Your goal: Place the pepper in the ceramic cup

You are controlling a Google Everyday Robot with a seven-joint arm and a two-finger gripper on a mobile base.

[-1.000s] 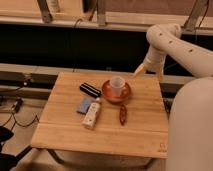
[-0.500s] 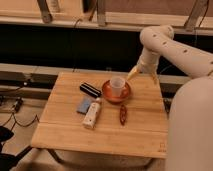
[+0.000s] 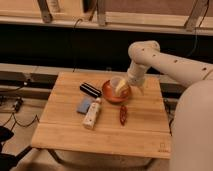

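The pepper [image 3: 122, 114], a small dark red-brown tapered thing, lies on the wooden table [image 3: 65, 135] just in front of the orange-brown saucer [image 3: 110, 95]. The white ceramic cup [image 3: 116, 84] stands on that saucer. My gripper [image 3: 125, 88] hangs from the white arm right beside the cup's right side, over the saucer, a little behind and above the pepper. It holds nothing that I can see.
A white tube with a red cap [image 3: 92, 113], a blue block [image 3: 83, 105] and a flat black object [image 3: 90, 89] lie left of the saucer. Dark shelving runs behind the table. My white body fills the right edge.
The arm has swung left and down, bringing the gripper from right of the table's back edge to just beside the cup. The objects have not moved.
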